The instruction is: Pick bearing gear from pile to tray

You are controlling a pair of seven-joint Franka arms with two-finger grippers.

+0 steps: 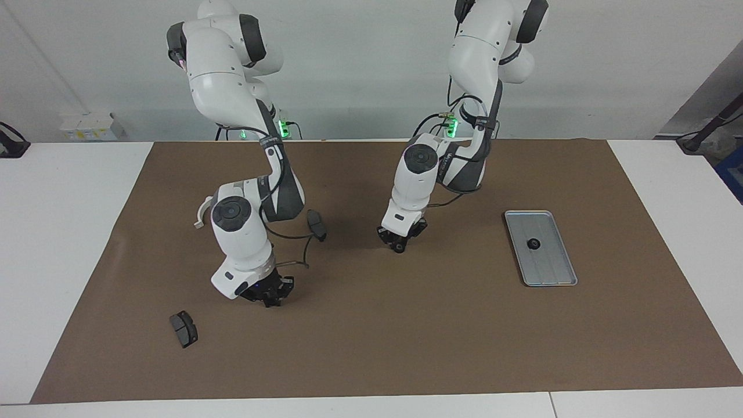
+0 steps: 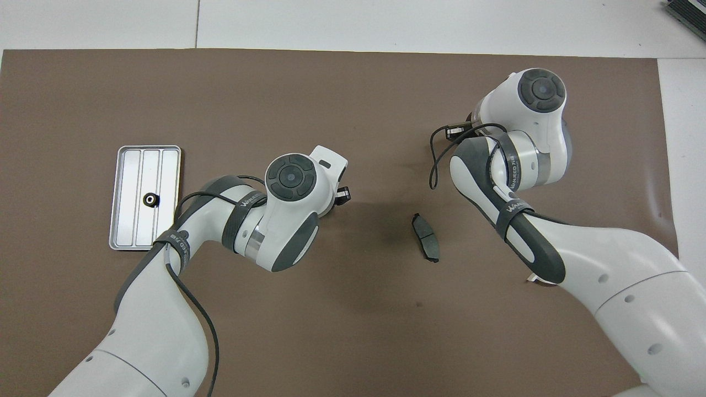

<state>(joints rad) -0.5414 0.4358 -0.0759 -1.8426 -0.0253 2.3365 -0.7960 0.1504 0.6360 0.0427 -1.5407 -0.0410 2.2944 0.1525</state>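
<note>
Tray (image 1: pixel 558 277): silver-grey, ridged, on the brown mat (image 1: pixel 406 348) toward the left arm's end of the table; one small black round piece (image 1: pixel 533 244) lies in it.

Left gripper (image 1: pixel 399 247): low at the mat, well apart from the tray toward the right arm's end; fingers drawn in around a small black round part (image 1: pixel 399 248), though whether they are fully clamped on it cannot be told.

Right gripper (image 1: pixel 270 301): down at the mat, farther still from the tray, fingers drawn in, most likely closed on a small dark part.

Dark grey curved pads: one (image 1: pixel 316 224) between the two arms, another (image 1: pixel 183 329) near the mat edge, farthest from the tray.

White half-ring bracket (image 1: pixel 201 212): beside the right arm.
</note>
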